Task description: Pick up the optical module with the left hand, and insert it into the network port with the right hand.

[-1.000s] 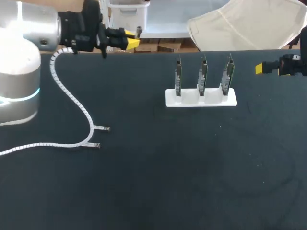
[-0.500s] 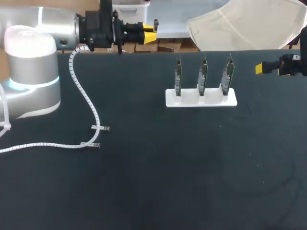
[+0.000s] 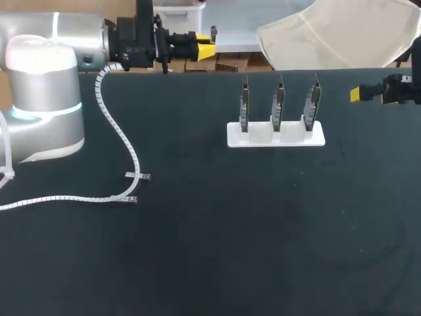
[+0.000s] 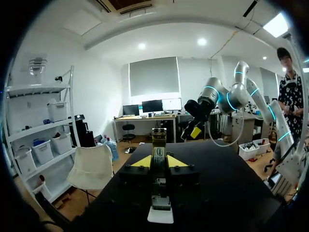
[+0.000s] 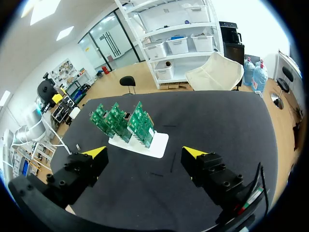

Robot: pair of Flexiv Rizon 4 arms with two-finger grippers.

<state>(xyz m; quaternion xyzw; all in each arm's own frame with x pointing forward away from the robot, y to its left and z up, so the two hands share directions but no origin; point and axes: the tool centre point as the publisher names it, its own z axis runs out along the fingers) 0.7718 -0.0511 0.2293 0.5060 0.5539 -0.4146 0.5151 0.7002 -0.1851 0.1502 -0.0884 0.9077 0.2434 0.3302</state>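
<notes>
Black cloth is covering the bench (image 3: pixel 263 250), and the white rack (image 3: pixel 293 137) is standing toward its far side with three green boards (image 3: pixel 278 105) upright in a row. I am placing everything else by that rack.

My left claw (image 4: pixel 159 162) is hanging to the left of the rack, out over the far edge of the bench. It is pinching the module (image 4: pixel 158 142) from both sides, its yellow tips nearly together. One end of the module is sticking out past the tips. I judge I am gripping it this way so the free end can be taken by my other arm. The module is well apart from the boards and off the bench.

My right claw (image 5: pixel 144 152) is hanging to the right of the rack with its fingers spread wide and nothing between them. It is facing the boards, which looks like a ready pose for receiving the module and pushing it into a port. I cannot tell the ports apart on the boards.

A white coiled cable (image 3: pixel 115 131) is trailing from my left arm onto the bench, well left of the rack.

As for writing, the module is carrying a small pale label with a blue mark. Its print is too small for me to make out, and nothing on the boards is legible either.
</notes>
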